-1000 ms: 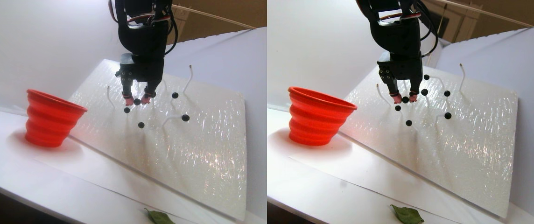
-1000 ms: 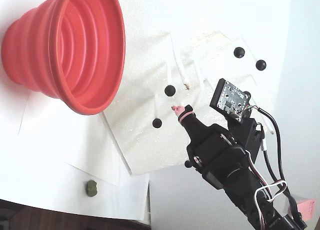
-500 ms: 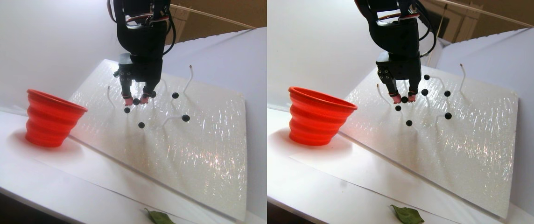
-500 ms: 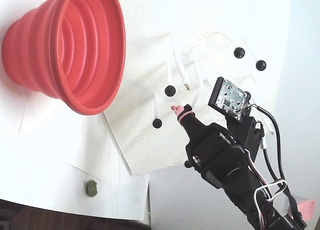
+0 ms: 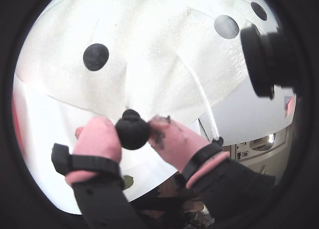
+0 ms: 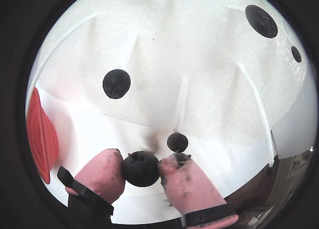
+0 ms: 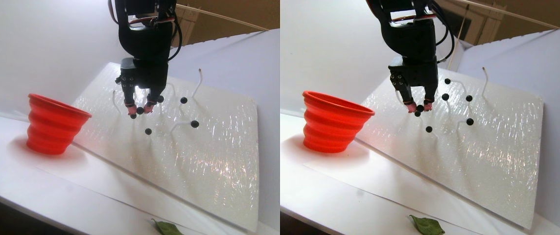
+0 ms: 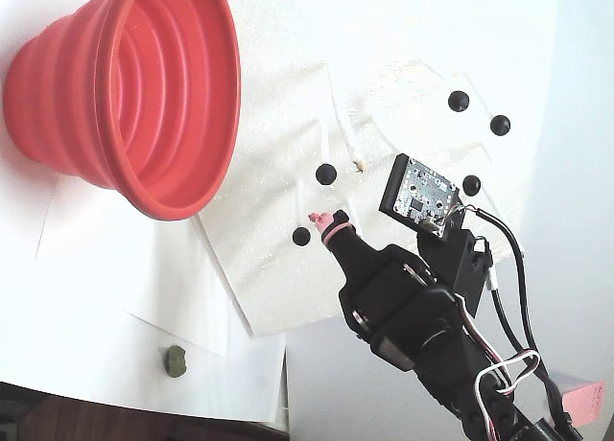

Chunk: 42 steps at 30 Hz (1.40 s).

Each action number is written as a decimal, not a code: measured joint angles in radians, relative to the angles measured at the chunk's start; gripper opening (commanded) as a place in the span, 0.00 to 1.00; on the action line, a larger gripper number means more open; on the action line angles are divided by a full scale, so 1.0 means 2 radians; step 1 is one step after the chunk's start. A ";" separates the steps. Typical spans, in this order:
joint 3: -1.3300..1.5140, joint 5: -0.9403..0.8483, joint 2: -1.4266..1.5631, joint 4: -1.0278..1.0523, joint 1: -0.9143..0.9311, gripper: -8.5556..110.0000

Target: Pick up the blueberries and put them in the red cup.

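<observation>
while tool (image 6: 141, 170) pinches blueberry (image 6: 141, 168), red cup (image 8: 125, 96) upright

Bright, even light throughout. In the stereo pair view, the textured sheet (image 7: 201, 147) glitters with specular streaks, and the cup (image 7: 55, 125) casts a soft reddish shadow on the bench (image 7: 6, 161). Both wrist views are fisheye images with a black circular vignette and curved edges; the near pads (image 5: 97, 139) appear slightly soft. White areas are overexposed in the fixed view.

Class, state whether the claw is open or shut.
Shut on a blueberry: in both wrist views the claw has its pink fingertips pressing it from both sides.
</observation>
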 measured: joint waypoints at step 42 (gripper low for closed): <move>0.085 0.079 0.165 0.092 -0.125 0.19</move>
